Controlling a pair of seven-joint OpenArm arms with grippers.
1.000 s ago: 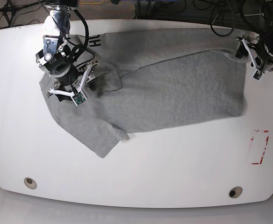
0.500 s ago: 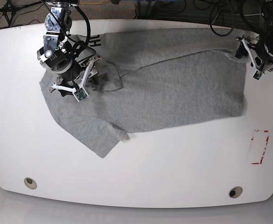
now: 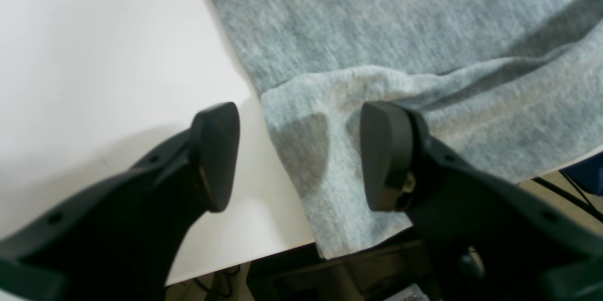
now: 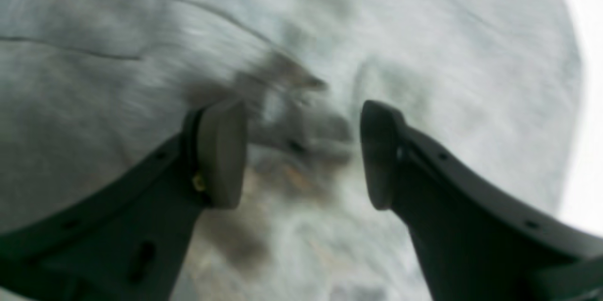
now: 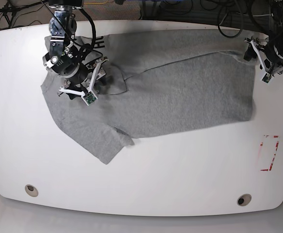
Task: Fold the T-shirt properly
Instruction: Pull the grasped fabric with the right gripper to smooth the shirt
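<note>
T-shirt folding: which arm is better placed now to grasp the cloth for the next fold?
Probably the right. The left gripper is open, motionless above the T-shirt edge at the table corner. The right gripper, also open, is moving down over the cloth's blurred middle.

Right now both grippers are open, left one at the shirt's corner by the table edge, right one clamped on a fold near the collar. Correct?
Not quite. The right gripper isn't clamped on anything: the right wrist view shows its jaws spread apart above the T-shirt, nothing pinched between them. The rest holds: the left gripper is open at the shirt's corner by the table edge.
</note>
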